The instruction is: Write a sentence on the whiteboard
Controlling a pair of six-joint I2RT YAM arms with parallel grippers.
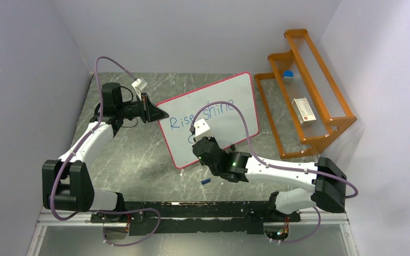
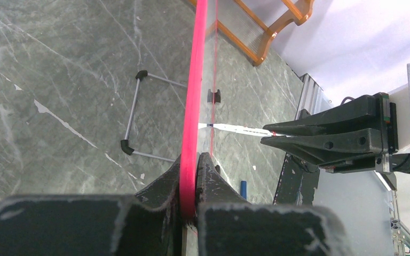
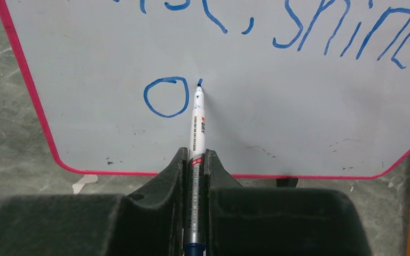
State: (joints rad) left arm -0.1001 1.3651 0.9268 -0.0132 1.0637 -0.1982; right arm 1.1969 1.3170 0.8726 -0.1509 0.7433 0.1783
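Right gripper: it was closed tightly on the marker, which stood out straight between my two fingers.
Marker tip: it was touching the whiteboard, at a short blue stroke just to the right of the "o".
Left gripper: it was closed on the pink-red frame at one side edge of the whiteboard, to steady it.
Whiteboard place: it stood near the middle of the table, turned at an angle to the near edge.
The sentence: the first line, "Rise, shine", was complete. The second line had only an "o" and the beginning of one more letter.
Done: I judged it to be well more than half.
Left: to finish the started letter and whatever closes the second line.
Blue cap: it lay on the table toward the near edge, just beside my right arm.
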